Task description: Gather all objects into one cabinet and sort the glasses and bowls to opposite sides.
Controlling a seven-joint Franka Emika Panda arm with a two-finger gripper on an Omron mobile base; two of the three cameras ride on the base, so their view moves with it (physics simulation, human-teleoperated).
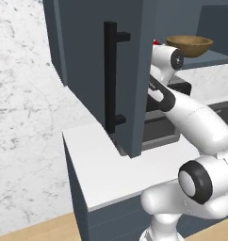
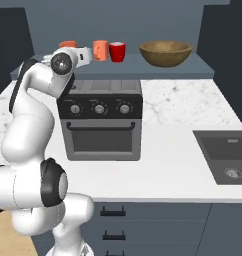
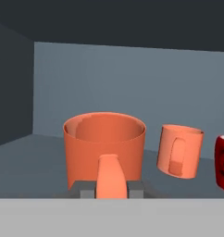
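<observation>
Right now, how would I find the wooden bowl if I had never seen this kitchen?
Look at the open cabinet shelf above the small oven. The wooden bowl stands at its right end, right of the red mug; it alone is brown and wide.

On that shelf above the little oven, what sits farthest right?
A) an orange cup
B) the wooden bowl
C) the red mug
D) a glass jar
B: in the right base view the wooden bowl stands at the right end of the shelf, with the red mug and an orange cup to its left.
</observation>
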